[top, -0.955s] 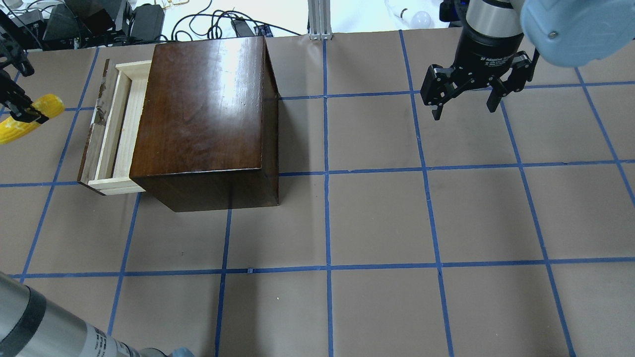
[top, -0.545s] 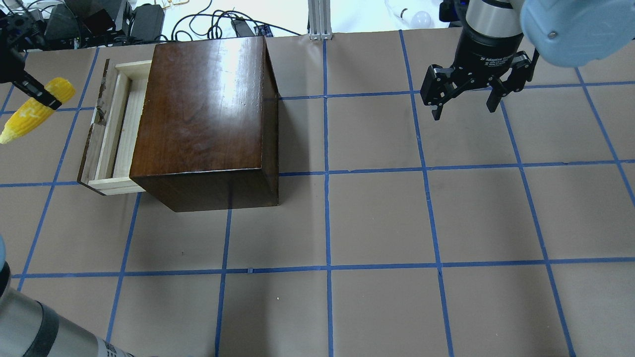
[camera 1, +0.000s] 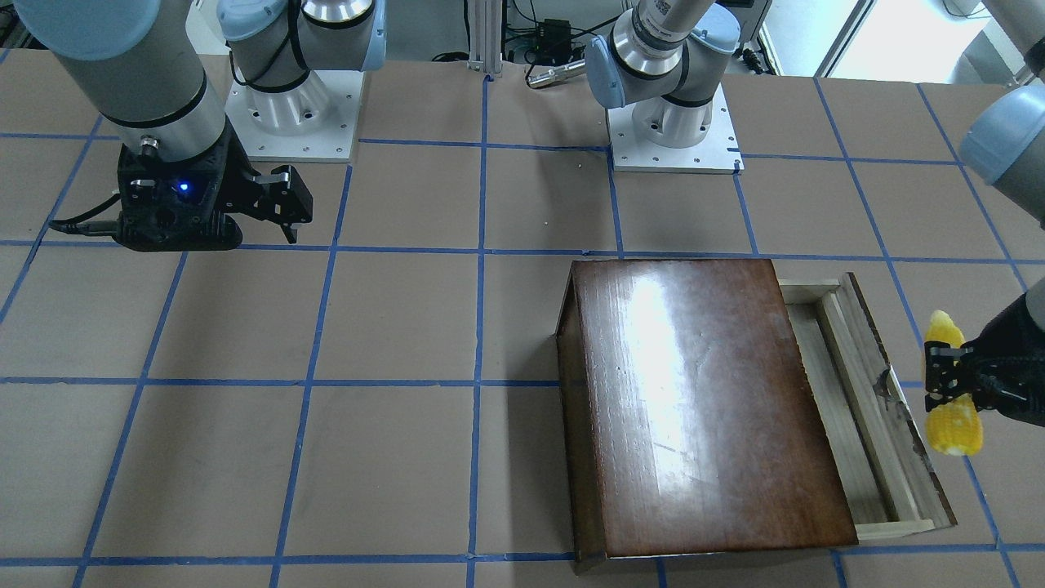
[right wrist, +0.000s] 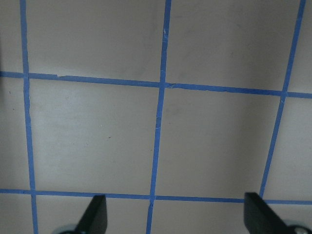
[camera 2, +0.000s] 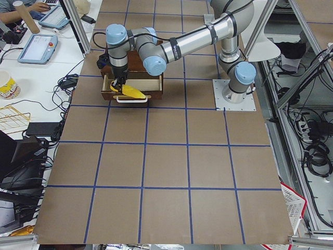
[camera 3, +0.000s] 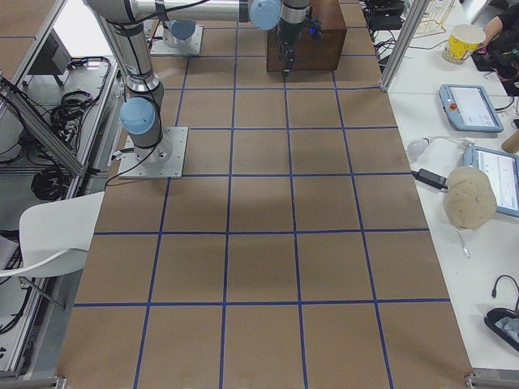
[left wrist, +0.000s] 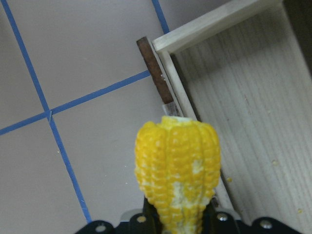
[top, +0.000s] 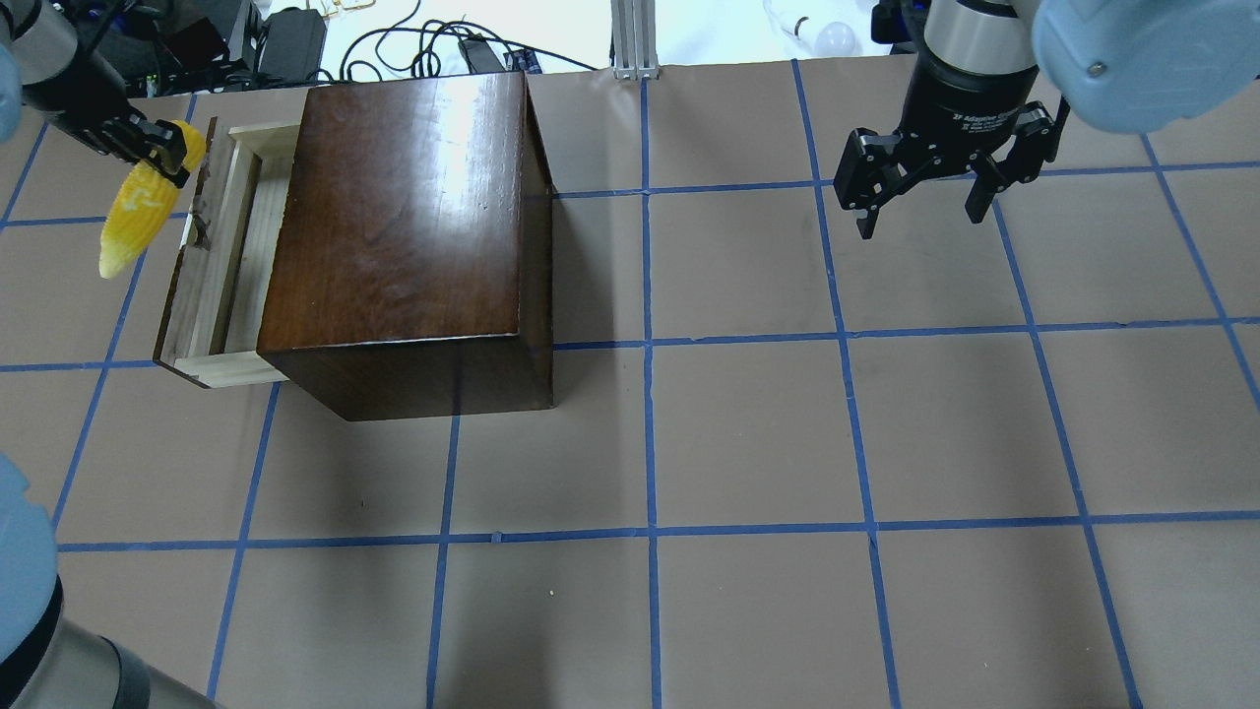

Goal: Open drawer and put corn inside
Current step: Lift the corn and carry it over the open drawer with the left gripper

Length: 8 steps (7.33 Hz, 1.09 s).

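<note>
The drawer (top: 221, 256) of pale wood with a dark scuffed front panel stands pulled out to the left of the glossy dark-brown cabinet (top: 404, 226). My left gripper (top: 157, 153) is shut on the middle of the yellow corn (top: 138, 212) and holds it in the air just outside the drawer's front panel, tip pointing down and away. The left wrist view shows the corn (left wrist: 178, 170) over the drawer's front corner (left wrist: 161, 78). The corn also shows in the front-facing view (camera 1: 951, 408). My right gripper (top: 920, 202) is open and empty above the table at the far right.
Brown paper with blue tape lines covers the table (top: 748, 443). Cables and boxes (top: 197, 39) lie beyond the far edge behind the cabinet. A metal post (top: 635, 39) stands at the far edge.
My left gripper has carried the corn to the right and farther back, up to the drawer's front panel, and turned it more upright. The right arm has not moved.
</note>
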Available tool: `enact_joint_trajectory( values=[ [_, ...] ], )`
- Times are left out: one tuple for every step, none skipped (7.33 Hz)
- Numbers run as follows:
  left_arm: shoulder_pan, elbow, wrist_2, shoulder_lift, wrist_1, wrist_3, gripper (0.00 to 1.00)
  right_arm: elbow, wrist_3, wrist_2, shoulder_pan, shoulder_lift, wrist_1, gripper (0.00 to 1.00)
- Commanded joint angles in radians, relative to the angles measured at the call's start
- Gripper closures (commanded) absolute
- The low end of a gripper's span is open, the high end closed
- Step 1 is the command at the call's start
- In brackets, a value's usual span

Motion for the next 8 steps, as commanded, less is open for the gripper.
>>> enact_joint_trajectory(
  values=[
    [-0.058,0.003,-0.002,0.000,-0.012,-0.220,1.00,0.000,0.000,0.000,0.000,0.000,0.000,0.00],
    [-0.063,0.002,-0.002,-0.003,-0.013,-0.270,1.00,0.000,0.000,0.000,-0.001,0.000,0.000,0.00],
    [-0.063,-0.003,-0.023,-0.014,-0.024,-0.319,1.00,0.000,0.000,0.000,-0.001,0.000,0.000,0.00],
    [-0.058,-0.007,-0.063,-0.017,-0.026,-0.340,1.00,0.000,0.000,0.000,-0.001,0.000,0.000,0.00],
    [-0.058,-0.009,-0.065,-0.022,-0.026,-0.341,1.00,0.000,0.000,0.000,-0.001,0.000,0.000,0.00],
    [-0.058,-0.015,-0.062,-0.031,-0.026,-0.339,0.94,0.000,0.000,0.000,-0.001,0.000,-0.002,0.00],
    [-0.055,-0.027,-0.060,-0.037,-0.026,-0.333,0.83,0.000,0.000,0.000,-0.001,0.000,0.000,0.00],
    [-0.055,-0.029,-0.063,-0.042,-0.024,-0.333,0.24,0.000,0.000,0.000,-0.001,0.000,0.000,0.00]
  ],
)
